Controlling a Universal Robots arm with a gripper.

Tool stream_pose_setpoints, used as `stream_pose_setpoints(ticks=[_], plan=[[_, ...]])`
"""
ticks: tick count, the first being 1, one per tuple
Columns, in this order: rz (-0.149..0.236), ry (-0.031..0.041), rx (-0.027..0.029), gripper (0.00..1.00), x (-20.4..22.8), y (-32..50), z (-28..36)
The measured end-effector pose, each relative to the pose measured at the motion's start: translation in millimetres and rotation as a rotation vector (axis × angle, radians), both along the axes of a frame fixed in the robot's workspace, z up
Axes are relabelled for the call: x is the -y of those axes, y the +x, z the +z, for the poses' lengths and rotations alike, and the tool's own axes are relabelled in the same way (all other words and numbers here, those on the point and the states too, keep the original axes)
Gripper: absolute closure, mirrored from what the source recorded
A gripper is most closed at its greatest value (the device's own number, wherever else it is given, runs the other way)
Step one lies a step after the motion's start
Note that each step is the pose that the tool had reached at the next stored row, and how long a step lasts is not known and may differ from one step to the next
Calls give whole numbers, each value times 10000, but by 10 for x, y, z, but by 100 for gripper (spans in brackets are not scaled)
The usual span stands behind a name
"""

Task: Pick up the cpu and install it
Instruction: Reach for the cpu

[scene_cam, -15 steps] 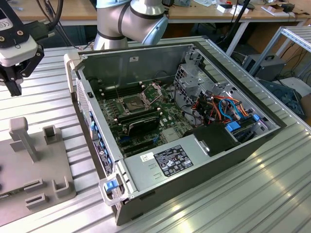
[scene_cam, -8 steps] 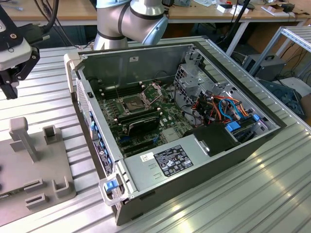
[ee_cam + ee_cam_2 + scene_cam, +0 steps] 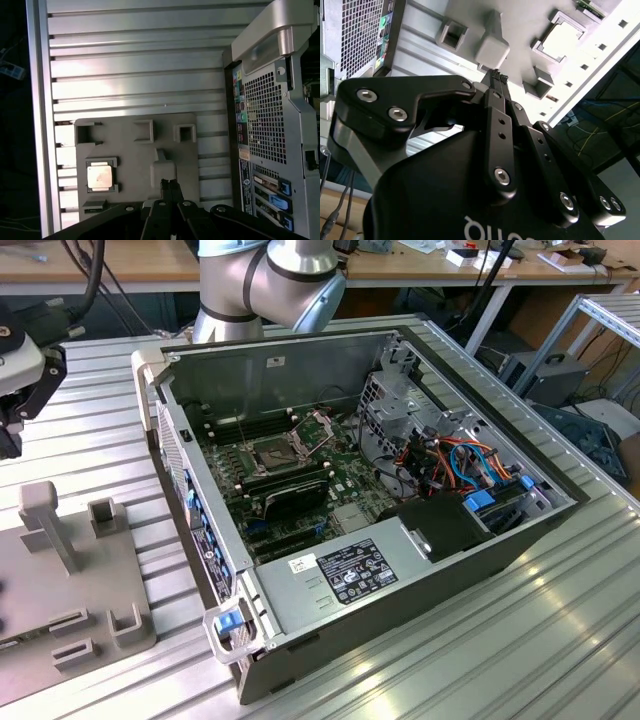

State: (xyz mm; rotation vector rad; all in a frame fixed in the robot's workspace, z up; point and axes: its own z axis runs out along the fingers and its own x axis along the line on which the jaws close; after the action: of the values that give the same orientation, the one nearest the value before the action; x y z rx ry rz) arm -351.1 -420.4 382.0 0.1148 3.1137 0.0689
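Observation:
The cpu [image 3: 99,176], a small silver-grey square chip, lies flat in a framed nest on the grey fixture plate [image 3: 135,150]. In the second wrist view the cpu [image 3: 563,41] shows as a bright square in the same nest. My gripper [image 3: 169,184] hangs above the plate, over its upright post [image 3: 162,170] and to one side of the cpu, apart from it. Its black fingers [image 3: 496,95] are pressed together with nothing between them, so the gripper [image 3: 496,75] is shut. At the exterior view's left edge, the gripper [image 3: 10,435] hangs above the plate [image 3: 100,580].
An open computer case [image 3: 480,570] lies on the ribbed metal table [image 3: 560,640]. Inside, the motherboard socket [image 3: 275,452] is uncovered with its metal frame [image 3: 315,425] hinged up. A black expansion card [image 3: 295,495], cables [image 3: 460,455] and a drive cage [image 3: 400,390] crowd the interior.

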Motion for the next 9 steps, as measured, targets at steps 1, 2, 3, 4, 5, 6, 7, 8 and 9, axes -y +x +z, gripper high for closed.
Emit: stream_pose_setpoints(ticks=[1,2,3,4,5,6,7,8,9], plan=[[1,0,-1,89,14,-19,-4],[1,-1,-1,89,22,-35,-7],[0,-3,0,89,26,-54,-13],[1,-4,-1,89,28,-69,-17],[0,-5,-1,89,30,-87,-23],[1,-7,-2,89,31,-104,-29],[1,-7,-3,89,31,-123,-36],[0,-7,-5,89,32,-143,-45],[0,-8,-8,89,32,-163,-53]])
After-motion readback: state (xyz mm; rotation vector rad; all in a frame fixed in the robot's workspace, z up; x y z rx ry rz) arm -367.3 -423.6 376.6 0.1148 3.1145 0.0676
